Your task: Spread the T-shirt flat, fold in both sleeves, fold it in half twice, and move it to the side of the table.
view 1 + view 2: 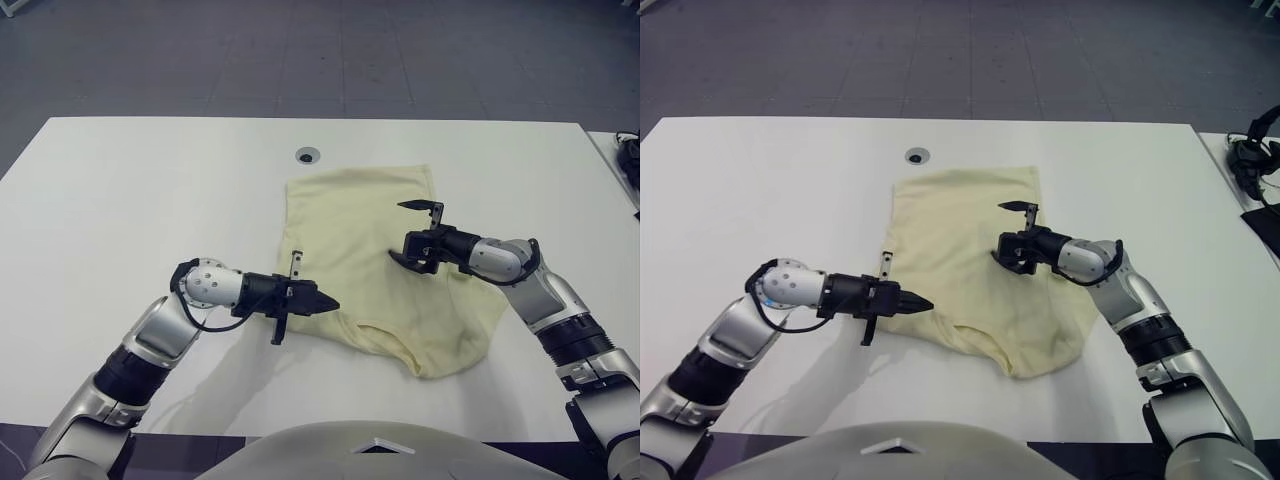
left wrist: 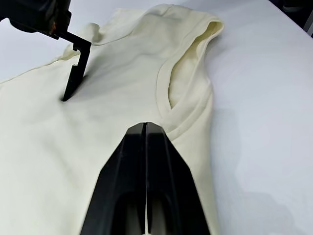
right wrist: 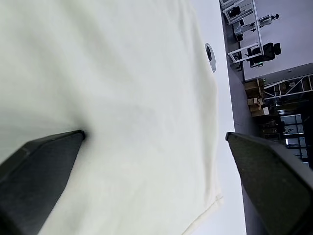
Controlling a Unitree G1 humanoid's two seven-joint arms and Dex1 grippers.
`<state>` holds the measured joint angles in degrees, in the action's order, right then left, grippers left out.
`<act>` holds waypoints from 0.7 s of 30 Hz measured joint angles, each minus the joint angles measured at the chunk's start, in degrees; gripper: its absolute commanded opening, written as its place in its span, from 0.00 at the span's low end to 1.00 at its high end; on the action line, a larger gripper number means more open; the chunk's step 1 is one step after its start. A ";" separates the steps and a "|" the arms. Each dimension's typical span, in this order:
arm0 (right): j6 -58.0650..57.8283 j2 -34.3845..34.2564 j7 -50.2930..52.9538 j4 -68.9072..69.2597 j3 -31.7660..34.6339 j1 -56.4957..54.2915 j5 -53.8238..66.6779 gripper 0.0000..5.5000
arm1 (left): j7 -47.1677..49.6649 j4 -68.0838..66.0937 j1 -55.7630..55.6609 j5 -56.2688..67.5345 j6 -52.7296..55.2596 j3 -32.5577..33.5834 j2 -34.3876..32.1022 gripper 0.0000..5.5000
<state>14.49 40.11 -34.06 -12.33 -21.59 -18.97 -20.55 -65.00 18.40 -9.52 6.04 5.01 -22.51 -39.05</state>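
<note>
The left hand [image 1: 328, 303] is closed, its two black fingers [image 2: 127, 176] pressed flat together. Its tip is at the near left edge of the T-shirt [image 1: 360, 240], just by the neckline. Whether any cloth is pinched between them is hard to make out.

The right hand [image 1: 412, 235] is spread wide over the middle of the shirt. One finger [image 3: 44, 161] presses down into the fabric and the other is lifted clear above it.

The pale yellow shirt lies in the centre of the white worktop [image 1: 150, 180], neckline towards the robot and hem near a round cable port [image 1: 308, 154]. Its near right corner is bunched, the right forearm covers part of that side, and the sleeves cannot be picked out. A dark object [image 1: 1250, 160] at the right is cut off by the frame.
</note>
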 measured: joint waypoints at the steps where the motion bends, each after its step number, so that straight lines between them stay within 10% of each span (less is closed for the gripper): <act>1: 0.00 0.00 0.01 -0.01 0.00 0.01 0.00 0.98 | -0.17 0.92 0.70 0.58 0.22 0.43 -0.38 0.00; 21: 0.06 -0.01 0.08 -0.06 -0.04 0.00 -0.02 0.98 | 0.54 -7.01 -3.88 -3.81 0.08 -4.96 4.36 0.53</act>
<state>14.55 40.11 -33.98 -12.39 -21.63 -18.97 -20.57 -64.46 11.39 -13.40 2.23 5.09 -27.47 -34.68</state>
